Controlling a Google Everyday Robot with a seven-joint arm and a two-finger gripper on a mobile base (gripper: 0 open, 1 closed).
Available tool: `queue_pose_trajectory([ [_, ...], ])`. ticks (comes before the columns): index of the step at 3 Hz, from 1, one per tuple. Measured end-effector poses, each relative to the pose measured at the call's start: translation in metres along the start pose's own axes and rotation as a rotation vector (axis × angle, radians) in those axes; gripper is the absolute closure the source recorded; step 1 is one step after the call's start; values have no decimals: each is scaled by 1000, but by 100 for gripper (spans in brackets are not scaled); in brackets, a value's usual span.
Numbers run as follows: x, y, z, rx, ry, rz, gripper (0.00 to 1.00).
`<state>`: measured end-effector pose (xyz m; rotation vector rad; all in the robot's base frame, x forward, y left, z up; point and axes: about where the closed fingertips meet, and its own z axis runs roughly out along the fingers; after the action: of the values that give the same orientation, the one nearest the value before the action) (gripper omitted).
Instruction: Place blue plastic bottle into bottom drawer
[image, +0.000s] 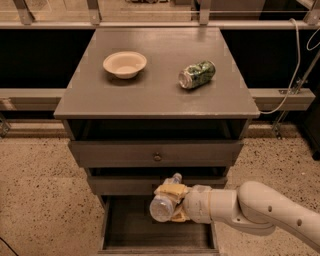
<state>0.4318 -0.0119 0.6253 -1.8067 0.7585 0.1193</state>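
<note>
Grey wooden cabinet (155, 95) on speckled floor, seen from above and in front. White robot arm (265, 212) reaching in from lower right. Lowest, deepest grey drawer (130, 225) pulled out, the two drawers above it pushed in. On the cabinet top, well apart: shallow cream bowl (125, 64) at left, crushed green can (197, 74) lying on its side at right. Two-finger gripper with tan pads (167, 204) over the back of the open drawer. Clamps a small clear bluish plastic bottle (161, 210) between both fingers. Holds it tilted, base toward the camera, white cap pointing up toward the cabinet.
</note>
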Motion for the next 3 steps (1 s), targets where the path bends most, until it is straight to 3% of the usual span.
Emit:
queue_pose_trajectory([
  [1, 0, 0, 1, -12, 9, -7, 100],
  [2, -2, 0, 3, -75, 57, -42, 100],
  [3, 6, -1, 6, -77, 68, -175, 100],
])
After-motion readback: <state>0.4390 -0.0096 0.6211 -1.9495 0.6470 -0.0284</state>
